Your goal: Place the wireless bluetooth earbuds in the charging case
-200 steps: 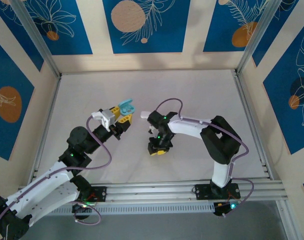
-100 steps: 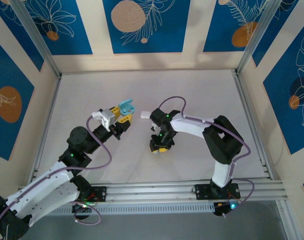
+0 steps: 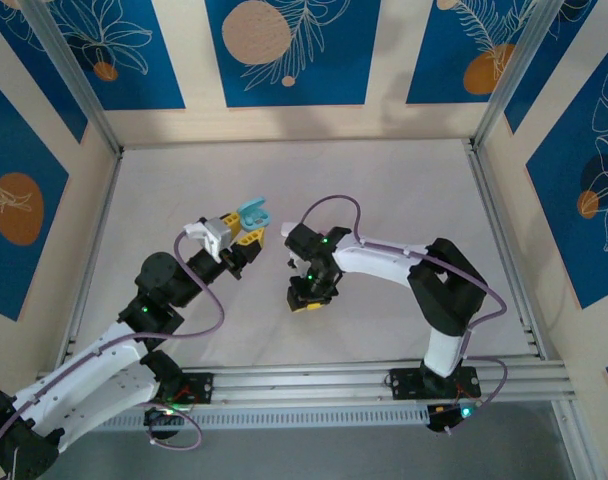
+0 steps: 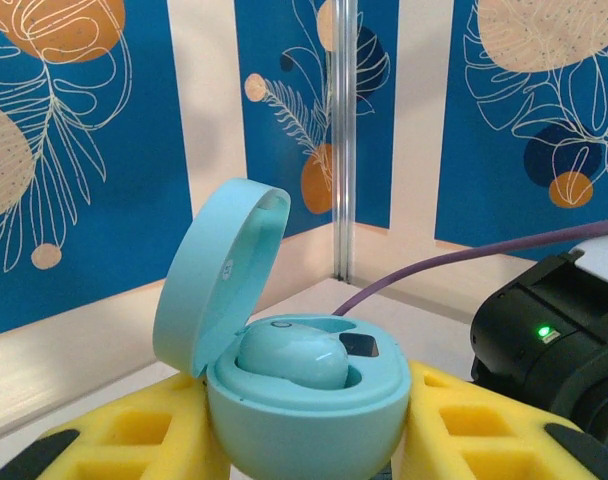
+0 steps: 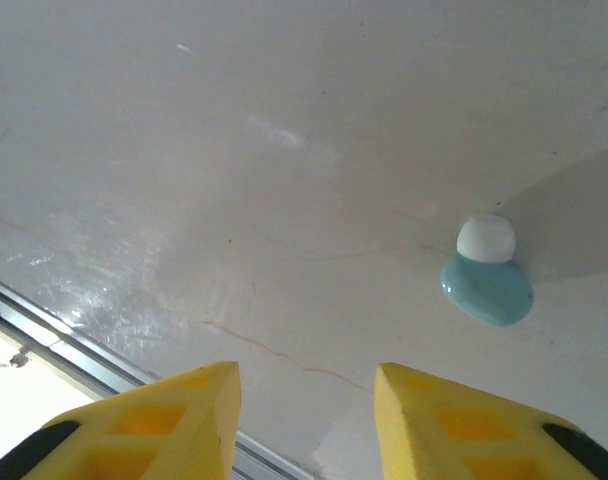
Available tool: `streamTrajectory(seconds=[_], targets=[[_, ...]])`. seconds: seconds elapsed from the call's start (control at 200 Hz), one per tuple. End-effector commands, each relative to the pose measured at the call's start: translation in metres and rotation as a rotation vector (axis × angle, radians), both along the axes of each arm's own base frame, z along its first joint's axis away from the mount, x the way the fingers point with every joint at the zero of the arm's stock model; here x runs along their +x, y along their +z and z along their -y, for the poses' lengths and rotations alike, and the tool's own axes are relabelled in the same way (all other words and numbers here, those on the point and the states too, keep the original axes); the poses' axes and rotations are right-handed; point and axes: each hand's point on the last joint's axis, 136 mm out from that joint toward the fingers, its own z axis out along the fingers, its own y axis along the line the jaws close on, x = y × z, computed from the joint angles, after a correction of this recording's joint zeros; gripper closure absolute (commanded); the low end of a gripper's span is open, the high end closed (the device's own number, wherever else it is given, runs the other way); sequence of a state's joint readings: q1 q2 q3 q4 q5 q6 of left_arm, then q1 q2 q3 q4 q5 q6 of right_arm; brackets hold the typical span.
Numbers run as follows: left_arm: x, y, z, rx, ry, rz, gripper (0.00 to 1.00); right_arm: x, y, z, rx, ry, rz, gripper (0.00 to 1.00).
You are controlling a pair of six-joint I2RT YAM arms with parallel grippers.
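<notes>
We see the smooth, rounded teal plastic charging case (image 4: pixel 304 415) clamped between the two yellow, foam-like pads (image 4: pixel 134 435) of the left gripper (image 4: pixel 304 455), one pad pressed to each side of its bowl-shaped body. Its hinged lid (image 4: pixel 219 270), a shallow curved shell, stands tilted open above and behind the jaws. In the well of the case sits the seated teal earbud (image 4: pixel 289 355), a glossy domed lump lying low inside the rim. A small dark patch shows just beside it, and we cannot tell whether that second seat holds anything. From above, the left gripper (image 3: pixel 246 232) carries the charging case (image 3: pixel 252 213) at its tip.

The right gripper (image 5: pixel 304 420) hangs over the pale, matte table (image 5: pixel 234 150) with its jaws apart and nothing between them. Its blocky yellow fingers (image 5: pixel 164 425), moulded with square recesses, touch nothing. Ahead of those jaws, off toward the right-hand finger's side, lies the loose teal earbud (image 5: pixel 487 280), apart from the fingertips. It is a flattish teal teardrop with a round white tip, resting on the table. The table surface has a soft sheen and fine hairline marks.

Beyond the left jaws' right pad we see the black housing (image 4: pixel 544 340) of the other arm with a green light, and a purple cable (image 4: pixel 454 265) arching behind. In the top view the right gripper (image 3: pixel 306 298) points downward, near the left jaws but not touching them.
</notes>
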State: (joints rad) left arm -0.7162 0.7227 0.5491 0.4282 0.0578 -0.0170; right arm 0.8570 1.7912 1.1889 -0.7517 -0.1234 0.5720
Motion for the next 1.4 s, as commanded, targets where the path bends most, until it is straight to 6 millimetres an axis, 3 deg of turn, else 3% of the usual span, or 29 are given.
streamTrajectory(seconds=[0.0,0.465,0.675,1.396], targets=[[-0.004,0.023,-0.005,-0.043,0.009,0.043,0.61,-0.003,-0.014,0.005,-0.033,-0.039,-0.041,0.59],[-0.004,0.021,-0.006,-0.038,0.014,0.041,0.61,0.014,-0.028,0.021,-0.067,-0.114,-0.027,0.58],[-0.003,0.022,-0.005,-0.037,0.016,0.041,0.61,0.026,-0.021,0.013,-0.014,-0.120,-0.003,0.58],[-0.001,0.019,-0.006,-0.028,0.026,0.040,0.60,0.060,-0.030,-0.005,0.056,-0.208,-0.001,0.60]])
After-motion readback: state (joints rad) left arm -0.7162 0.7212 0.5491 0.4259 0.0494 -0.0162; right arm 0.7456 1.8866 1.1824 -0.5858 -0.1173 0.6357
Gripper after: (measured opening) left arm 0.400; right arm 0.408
